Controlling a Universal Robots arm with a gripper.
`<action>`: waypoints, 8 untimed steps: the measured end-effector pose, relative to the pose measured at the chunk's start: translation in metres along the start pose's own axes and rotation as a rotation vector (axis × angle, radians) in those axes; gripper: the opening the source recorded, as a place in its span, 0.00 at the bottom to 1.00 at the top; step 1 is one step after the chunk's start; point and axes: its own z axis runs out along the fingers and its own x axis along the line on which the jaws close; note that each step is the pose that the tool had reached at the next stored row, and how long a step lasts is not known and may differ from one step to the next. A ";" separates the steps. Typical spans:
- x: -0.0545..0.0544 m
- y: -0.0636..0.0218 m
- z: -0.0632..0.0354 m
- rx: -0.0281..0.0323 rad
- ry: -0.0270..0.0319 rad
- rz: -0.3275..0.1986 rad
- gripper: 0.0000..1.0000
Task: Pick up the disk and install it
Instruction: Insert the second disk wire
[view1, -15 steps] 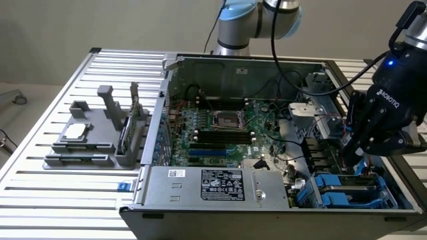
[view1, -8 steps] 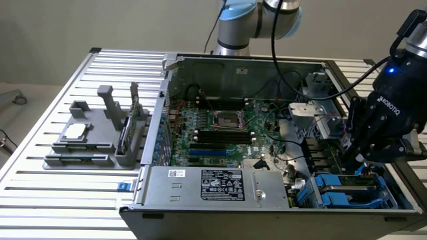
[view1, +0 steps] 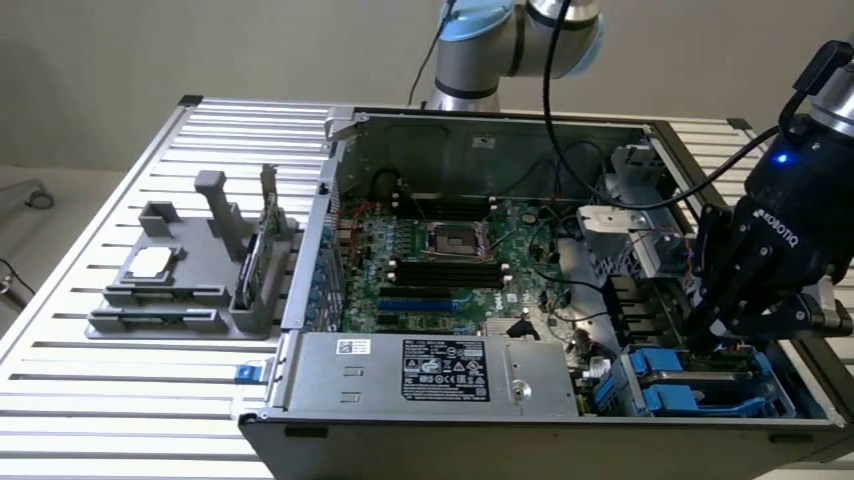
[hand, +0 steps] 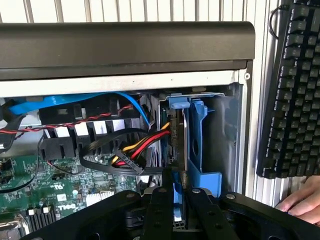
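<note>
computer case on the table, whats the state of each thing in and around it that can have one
computer case: side panel off, lying open
disk: on edge in the blue carrier, at the drive bay
gripper: fingers shut on the disk's edge
cpu socket: empty
black memory slots: empty
power supply: mounted in the case
keyboard: beside the case, a hand next to it

Disk (hand: 176, 145) label hidden, edge-on in bay; hand (hand: 300, 202) cut by frame edge
</note>
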 end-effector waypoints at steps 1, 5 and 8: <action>0.000 0.0006 0.0004 0.0001 0.0004 0.000 0.17; 0.001 0.0046 0.0009 0.0001 0.0019 0.000 0.17; 0.000 0.0062 0.0021 0.0005 0.0068 -0.001 0.17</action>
